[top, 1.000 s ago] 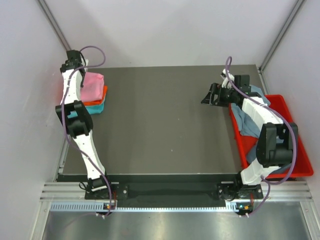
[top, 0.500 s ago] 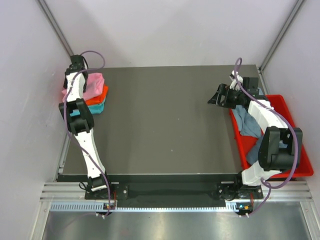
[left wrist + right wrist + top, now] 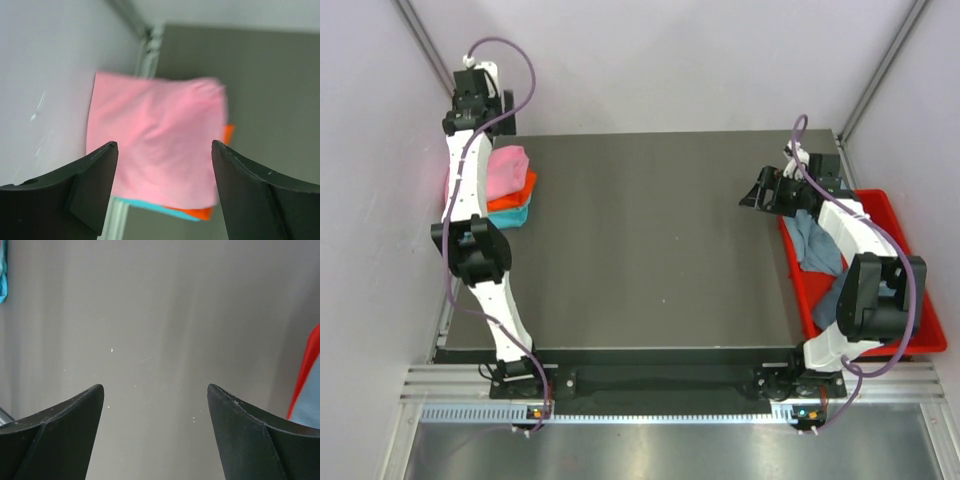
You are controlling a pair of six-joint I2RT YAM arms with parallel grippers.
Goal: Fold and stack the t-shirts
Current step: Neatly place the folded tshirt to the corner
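Your left claw point(image 3: 162, 148) has risen off the stack, wide open and empty. The pink tee point(image 3: 506, 170) lies folded atop the orange tee point(image 3: 523, 190) and teal tee point(image 3: 516, 215), far left of the surface point(image 3: 650, 250). Placement looks done. Your right claw point(image 3: 155, 390), spread and empty, has edged toward the red bin point(image 3: 923, 335) and its grey-blue tee point(image 3: 810, 245), likely the next pick.

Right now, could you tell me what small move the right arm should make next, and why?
Probably swing the right gripper over the red bin and lower onto the grey-blue t-shirt. Its jaws are open over the table beside the bin, that shirt lies crumpled there, and the pink t-shirt already tops the folded stack under the open left gripper.
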